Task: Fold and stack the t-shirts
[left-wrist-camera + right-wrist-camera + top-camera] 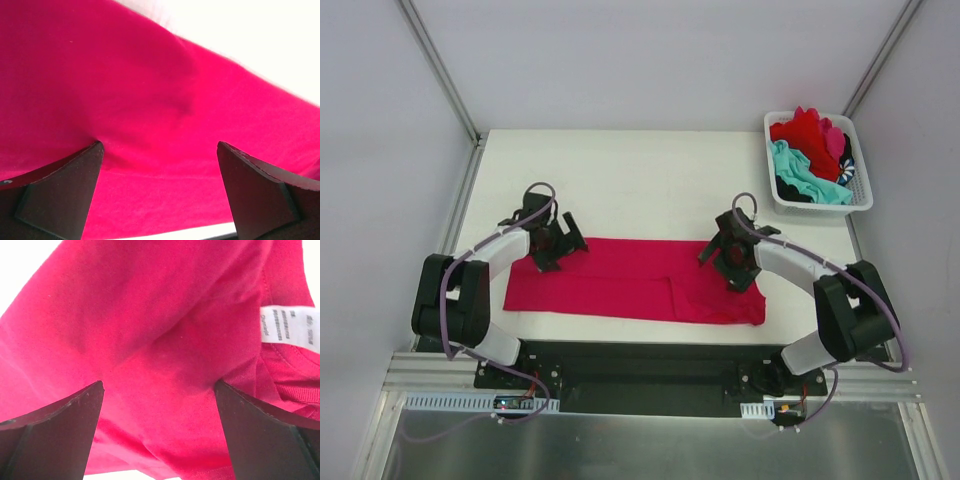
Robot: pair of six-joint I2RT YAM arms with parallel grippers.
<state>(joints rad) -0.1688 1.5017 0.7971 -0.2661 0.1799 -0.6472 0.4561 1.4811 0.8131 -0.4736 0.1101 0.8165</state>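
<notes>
The magenta-pink t-shirt (630, 280) lies on the white table as a long folded strip, running left to right. My left gripper (556, 246) is open over the strip's far left corner, with its fingertips down on the cloth (150, 85). My right gripper (730, 262) is open over the strip's right part, near the collar. Its fingers (55, 435) press into bunched cloth beside the white neck label (287, 325). Neither gripper holds anything. Red (805, 135), teal (800, 175) and dark striped (846, 172) shirts lie heaped in the basket.
The white slotted basket (820, 207) stands at the table's far right corner. Bare white table (650, 180) lies beyond the shirt. Grey walls and metal frame posts enclose the table on the left, back and right.
</notes>
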